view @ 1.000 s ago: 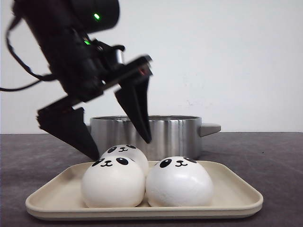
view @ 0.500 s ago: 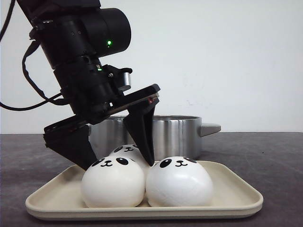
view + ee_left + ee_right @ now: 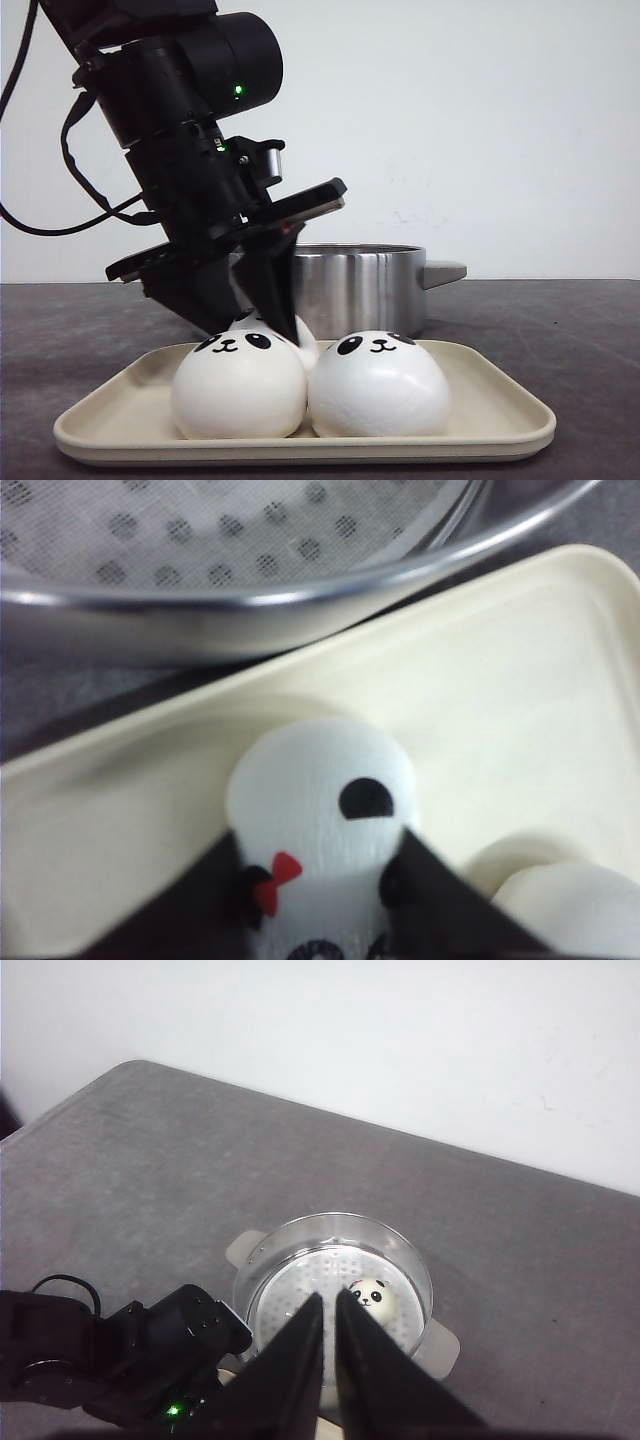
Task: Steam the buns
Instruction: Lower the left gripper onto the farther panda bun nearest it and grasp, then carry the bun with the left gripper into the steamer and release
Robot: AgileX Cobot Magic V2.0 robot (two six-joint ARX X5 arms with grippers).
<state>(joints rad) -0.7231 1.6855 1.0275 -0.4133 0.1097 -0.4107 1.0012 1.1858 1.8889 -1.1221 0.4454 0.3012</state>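
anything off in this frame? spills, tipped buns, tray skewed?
Nothing stands out. Two buns, front left bun and front right bun, sit upright on the tray; the left gripper has its jaws closed on the rear bun. One bun sits in the steamer pot. No spills.

- No readable text, label, brand, number or sign appears in any view.
- Buns (image 3: pixel 238 390) carry printed panda faces only, no lettering.
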